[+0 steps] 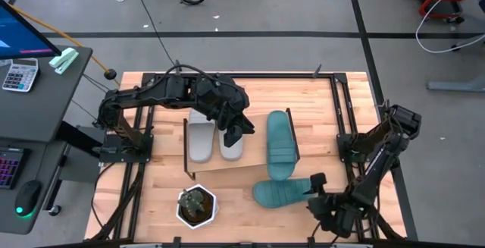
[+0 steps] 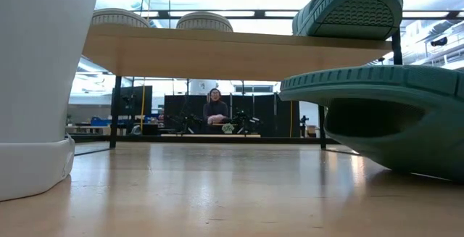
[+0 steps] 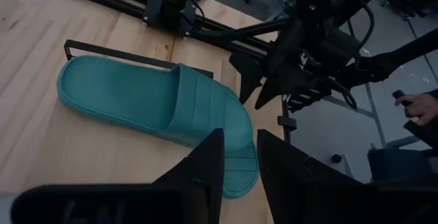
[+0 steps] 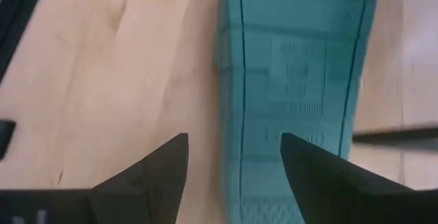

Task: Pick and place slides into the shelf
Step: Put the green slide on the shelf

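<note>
Two light grey slides (image 1: 201, 138) (image 1: 232, 145) lie side by side on the shelf (image 1: 251, 148). A teal slide (image 1: 280, 143) lies strap up at the shelf's right end, one end past the near edge (image 2: 355, 5). A second teal slide (image 1: 279, 193) lies on the table in front of the shelf, sole up and resting on its strap (image 2: 377, 121). My right gripper (image 4: 233, 148) hovers open over this slide's edge, at its right end (image 1: 314, 186). My left gripper (image 1: 231, 136) hangs above the grey slides, its fingers (image 3: 239, 172) a narrow gap apart with nothing between them.
A small potted plant in a white pot (image 1: 197, 206) stands at the near edge, left of the loose teal slide. Black frame rails (image 1: 345, 119) run along the table's sides. A person (image 2: 214, 110) sits far behind the table, and a hand (image 3: 417, 104) shows beyond it.
</note>
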`<state>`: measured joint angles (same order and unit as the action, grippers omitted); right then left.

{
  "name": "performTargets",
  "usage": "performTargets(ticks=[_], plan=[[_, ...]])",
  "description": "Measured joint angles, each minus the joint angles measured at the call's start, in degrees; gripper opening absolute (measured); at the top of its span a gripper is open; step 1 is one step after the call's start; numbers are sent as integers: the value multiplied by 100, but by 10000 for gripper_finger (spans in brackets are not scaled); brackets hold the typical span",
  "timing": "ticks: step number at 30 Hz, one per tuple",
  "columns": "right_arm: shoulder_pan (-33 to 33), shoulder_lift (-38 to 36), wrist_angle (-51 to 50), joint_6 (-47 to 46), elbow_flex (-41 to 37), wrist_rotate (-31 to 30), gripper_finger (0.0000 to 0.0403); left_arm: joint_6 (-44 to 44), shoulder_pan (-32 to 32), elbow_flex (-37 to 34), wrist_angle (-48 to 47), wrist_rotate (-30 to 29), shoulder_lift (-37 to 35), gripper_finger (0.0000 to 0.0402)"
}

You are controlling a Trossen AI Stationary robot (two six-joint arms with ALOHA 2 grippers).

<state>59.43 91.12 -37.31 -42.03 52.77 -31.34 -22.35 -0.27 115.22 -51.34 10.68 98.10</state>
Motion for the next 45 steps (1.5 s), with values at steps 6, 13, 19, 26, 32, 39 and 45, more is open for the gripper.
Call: performTargets(ticks=[6,13,19,26,32,39,45], plan=[[-98,21,207,563,44,-46,240,-61,2,0,1,0,0,94],[-136,232,456,917,57,-64,240,-63,2,0,3,0,0,90],[-338,581,511,924,57,-117,240,-64,2,0,5,-16,0,95],[-426,1065,910,828,66,-154,239,-104,2,1,5,-15,0,91],[-384,1401,1013,354,81,-138,217,-101,0,0,5,-15,0,93],[-373,1546,995,-233,79,-180,147,-98,0,0,5,-15,0,94],[-398,1393,1012,-340,63,-7,43,-98,0,0,5,-13,0,85]])
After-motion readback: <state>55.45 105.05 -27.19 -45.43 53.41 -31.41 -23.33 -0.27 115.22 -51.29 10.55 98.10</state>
